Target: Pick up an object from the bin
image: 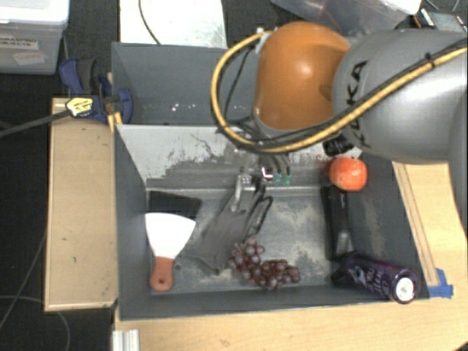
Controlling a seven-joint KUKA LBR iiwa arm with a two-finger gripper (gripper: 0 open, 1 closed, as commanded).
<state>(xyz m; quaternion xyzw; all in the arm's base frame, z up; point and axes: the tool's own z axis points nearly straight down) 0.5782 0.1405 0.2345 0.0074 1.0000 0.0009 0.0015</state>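
Just above purple grape bunch (265, 266) near bin (139, 167) front | pincer (247, 216) spread, holding nothing.

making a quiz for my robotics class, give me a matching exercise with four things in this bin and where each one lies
Things
1. white spatula
2. bunch of dark red grapes
3. round orange fruit
4. dark purple can

Places in the bin, as the camera view shows it
a. lower right corner, lying on its side
b. left part
c. upper right, close under the arm
d. lower middle, just below the gripper

Pairs: 1-b, 2-d, 3-c, 4-a
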